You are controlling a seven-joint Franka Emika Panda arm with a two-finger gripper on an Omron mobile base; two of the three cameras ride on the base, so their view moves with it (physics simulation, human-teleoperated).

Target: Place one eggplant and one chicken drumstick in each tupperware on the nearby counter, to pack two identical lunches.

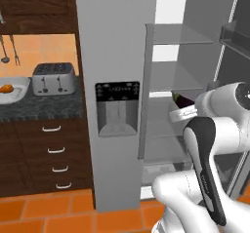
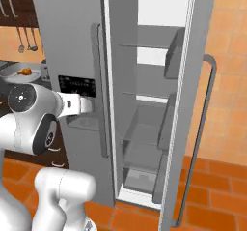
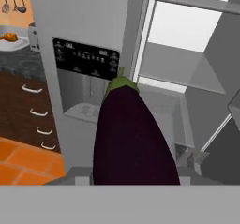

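The gripper (image 3: 133,183) grips an eggplant (image 3: 131,138) (long axis pointing out along the hand), the white tupperware (image 1: 14,91) lying on the counter, just (image 1: 44,107) left of the toaster.

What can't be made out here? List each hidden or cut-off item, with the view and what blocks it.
- Gripper's fingertips: hand view, covered by the eggplant, so the grip itself is unseen.
- Eggplant in the left base view: mostly behind the robot's white arm.
- White dish with a drumstick: left base view, cut off by the left edge.
- Second container, second drumstick, second eggplant: not made out.
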